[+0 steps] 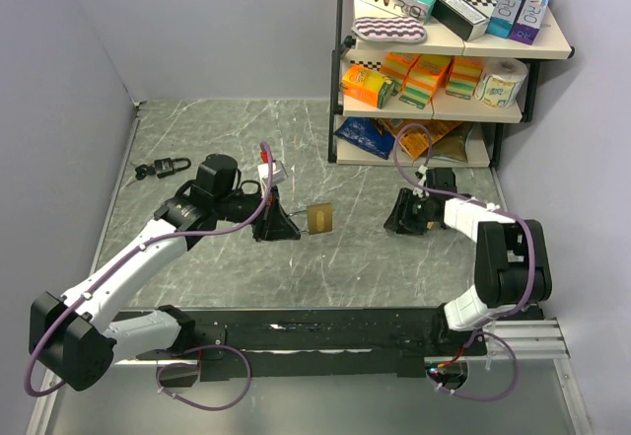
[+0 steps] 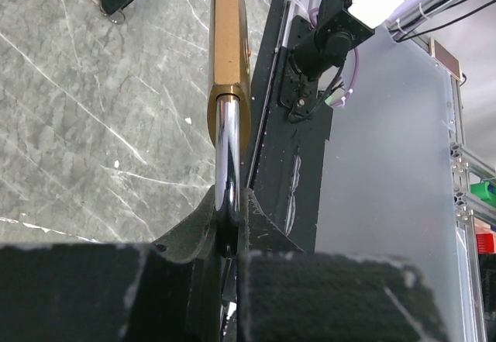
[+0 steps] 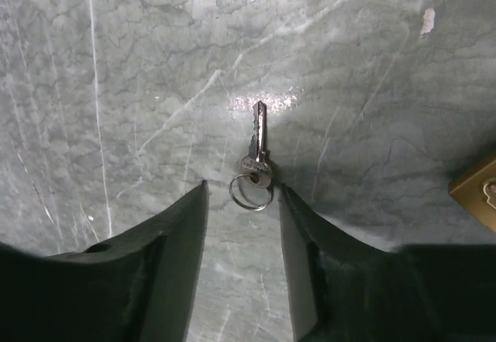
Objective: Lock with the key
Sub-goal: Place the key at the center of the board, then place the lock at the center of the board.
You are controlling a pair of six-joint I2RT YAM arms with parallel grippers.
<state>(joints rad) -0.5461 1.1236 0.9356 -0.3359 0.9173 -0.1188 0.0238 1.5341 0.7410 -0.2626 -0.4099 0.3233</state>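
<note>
Two risks: the left end effector (image 2: 231, 229) squeezes the padlock (image 2: 228, 39) by its loop in the air, where it could twist, and the open, empty right end effector (image 3: 242, 202) may push the flat key (image 3: 258, 144) along the worktop (image 3: 116, 86).

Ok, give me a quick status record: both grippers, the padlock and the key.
left gripper: shut on the steel shackle of the brass padlock, which is held off the table
right gripper: open, low over the grey marble table
small silver key with ring: lying on the table between the right jaws, not gripped
key in lock: not yet
</note>
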